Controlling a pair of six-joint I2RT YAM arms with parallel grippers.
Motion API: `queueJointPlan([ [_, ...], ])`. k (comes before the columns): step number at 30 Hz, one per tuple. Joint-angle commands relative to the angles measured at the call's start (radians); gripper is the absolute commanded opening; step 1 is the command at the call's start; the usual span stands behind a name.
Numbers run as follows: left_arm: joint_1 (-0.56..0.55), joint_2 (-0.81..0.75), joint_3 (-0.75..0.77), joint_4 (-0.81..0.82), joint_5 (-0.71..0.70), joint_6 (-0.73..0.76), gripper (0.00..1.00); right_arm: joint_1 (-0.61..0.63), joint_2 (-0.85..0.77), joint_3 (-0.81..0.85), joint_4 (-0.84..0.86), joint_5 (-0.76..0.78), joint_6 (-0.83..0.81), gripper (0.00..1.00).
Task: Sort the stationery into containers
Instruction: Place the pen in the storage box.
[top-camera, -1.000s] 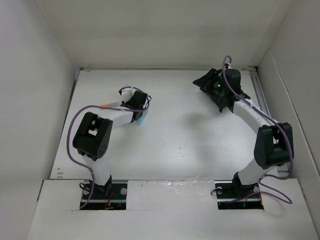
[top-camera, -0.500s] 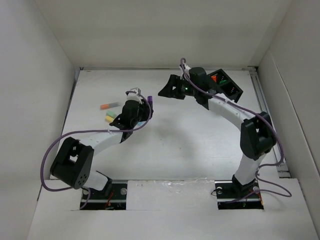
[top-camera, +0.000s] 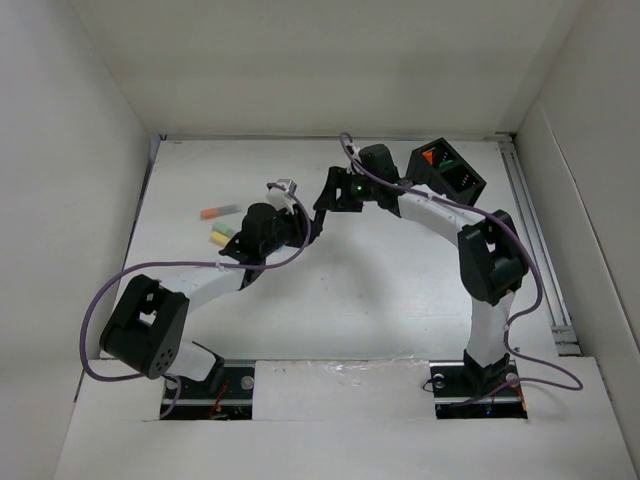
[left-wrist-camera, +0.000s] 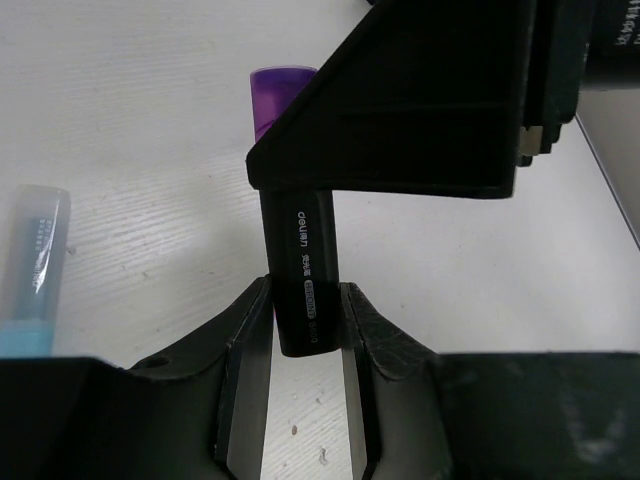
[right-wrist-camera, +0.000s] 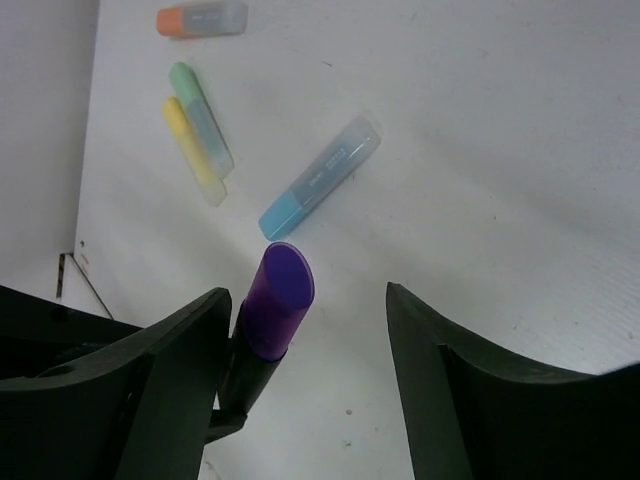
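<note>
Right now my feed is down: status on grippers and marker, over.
Left gripper shut on purple marker, held aloft. Right gripper open, fingers flanking its cap. Four loose markers lying on table. Box at far right.

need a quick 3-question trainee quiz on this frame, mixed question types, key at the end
1. True or false: the left gripper is shut on the purple-capped marker.
2. The right gripper stands: A) open, a finger either side of the purple cap; B) shut on the cap; C) shut on nothing.
3. How many markers lie loose on the table in the right wrist view?
Key: 1 true; 2 A; 3 four: orange marker, green marker, yellow marker, light blue marker.
</note>
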Motion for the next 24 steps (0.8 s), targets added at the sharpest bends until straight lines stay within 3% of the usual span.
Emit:
queueJointPlan([
  [1, 0.005, -0.043, -0.012, 0.070, 0.063, 0.027, 0.00, 0.010, -0.004, 0.060, 0.004, -0.025, -0.022, 0.68],
  [2, 0.005, -0.034, -0.003, 0.070, 0.063, 0.039, 0.00, 0.010, 0.007, 0.060, 0.013, -0.026, -0.022, 0.64],
  [3, 0.005, -0.034, -0.002, 0.070, 0.063, 0.039, 0.00, 0.010, 0.007, 0.060, 0.013, -0.039, -0.022, 0.52],
  [8, 0.005, -0.025, 0.008, 0.070, 0.027, 0.030, 0.02, -0.010, 0.016, 0.060, 0.013, -0.093, -0.011, 0.21],
  [10, 0.005, -0.025, 0.017, 0.070, 0.027, 0.030, 0.09, -0.010, 0.016, 0.060, 0.013, -0.093, -0.001, 0.10],
  [11, 0.005, -0.025, 0.018, 0.070, 0.037, 0.030, 0.18, -0.010, 0.016, 0.051, 0.025, -0.093, 0.000, 0.06],
  [12, 0.005, -0.035, 0.018, 0.070, 0.037, 0.030, 0.35, -0.022, 0.016, 0.051, 0.025, -0.093, 0.009, 0.05],
  [16, 0.005, -0.080, -0.002, 0.070, 0.025, 0.030, 0.59, -0.065, -0.022, -0.001, 0.079, -0.056, 0.035, 0.00],
  [22, 0.005, -0.176, -0.050, 0.070, -0.112, 0.000, 0.59, -0.172, -0.055, -0.028, 0.103, 0.006, 0.124, 0.00],
  [24, 0.005, -0.190, -0.032, 0.004, -0.143, 0.000, 0.59, -0.217, -0.090, 0.002, 0.103, 0.049, 0.137, 0.00],
])
